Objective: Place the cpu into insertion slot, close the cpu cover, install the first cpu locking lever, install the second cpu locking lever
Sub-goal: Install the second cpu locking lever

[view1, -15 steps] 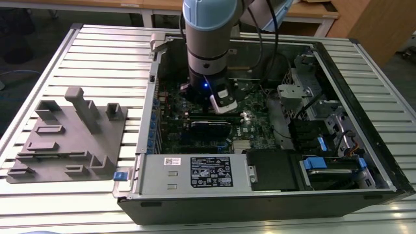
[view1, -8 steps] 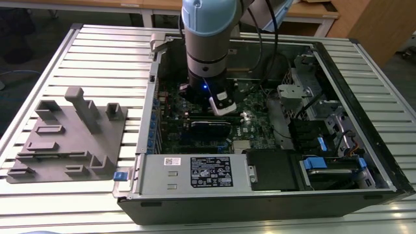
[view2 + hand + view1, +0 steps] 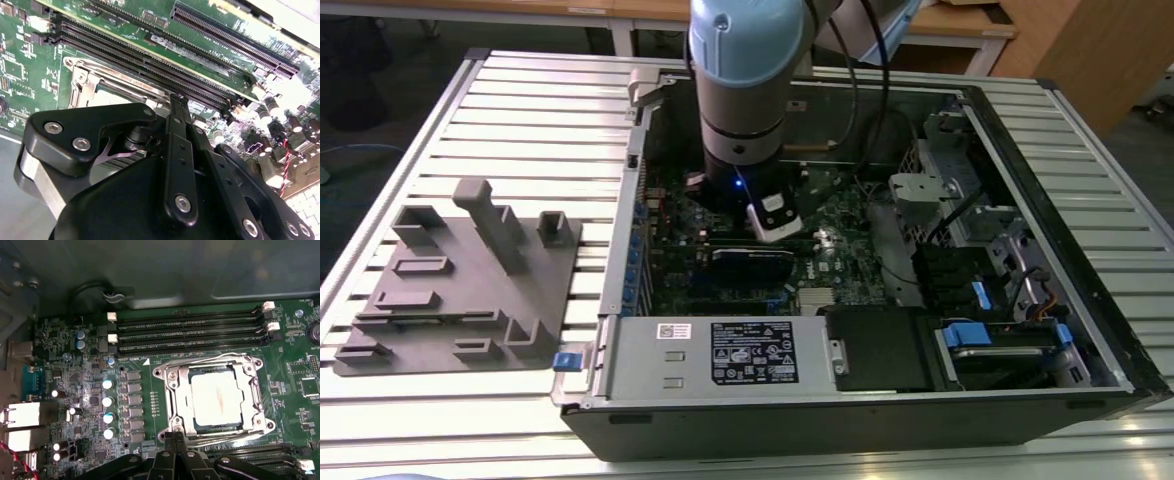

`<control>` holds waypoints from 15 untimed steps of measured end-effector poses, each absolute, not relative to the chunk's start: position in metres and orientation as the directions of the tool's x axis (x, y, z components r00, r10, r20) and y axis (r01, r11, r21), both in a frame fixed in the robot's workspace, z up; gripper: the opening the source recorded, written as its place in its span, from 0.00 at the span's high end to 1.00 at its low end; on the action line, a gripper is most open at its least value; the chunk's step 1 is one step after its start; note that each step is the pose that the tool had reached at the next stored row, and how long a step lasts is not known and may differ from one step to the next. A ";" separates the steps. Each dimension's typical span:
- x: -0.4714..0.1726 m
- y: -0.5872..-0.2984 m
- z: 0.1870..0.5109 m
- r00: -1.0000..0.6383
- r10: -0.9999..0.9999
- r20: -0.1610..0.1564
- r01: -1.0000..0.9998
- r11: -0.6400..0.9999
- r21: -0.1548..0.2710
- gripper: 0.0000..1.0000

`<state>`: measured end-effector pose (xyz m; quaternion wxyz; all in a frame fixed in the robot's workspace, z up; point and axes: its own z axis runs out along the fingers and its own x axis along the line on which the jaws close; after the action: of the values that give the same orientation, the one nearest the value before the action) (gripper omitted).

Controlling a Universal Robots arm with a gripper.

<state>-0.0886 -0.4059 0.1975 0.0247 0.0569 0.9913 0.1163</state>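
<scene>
Slatted metal tabletop (image 3: 520, 110) carries an open computer case (image 3: 881, 400) with its green motherboard (image 3: 90, 390) exposed. Seated in the insertion slot (image 3: 172, 390), the cpu (image 3: 217, 399) lies under the lowered cpu cover (image 3: 179, 405). Narrowed to a near-closed pinch, the gripper (image 3: 175, 437) sits at the cover's edge

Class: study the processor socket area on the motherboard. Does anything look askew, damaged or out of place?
Nothing stands out. In the first wrist view the cpu lies flat and square inside the cpu cover, which sits down over it, and the gripper is at the frame's edge.
</scene>
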 end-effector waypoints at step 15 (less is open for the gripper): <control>-0.094 -0.412 0.193 -0.992 0.120 -0.031 0.107 0.955 0.276 0.89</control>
<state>-0.0941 -0.4119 0.1929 0.0235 0.0574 0.9885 0.1380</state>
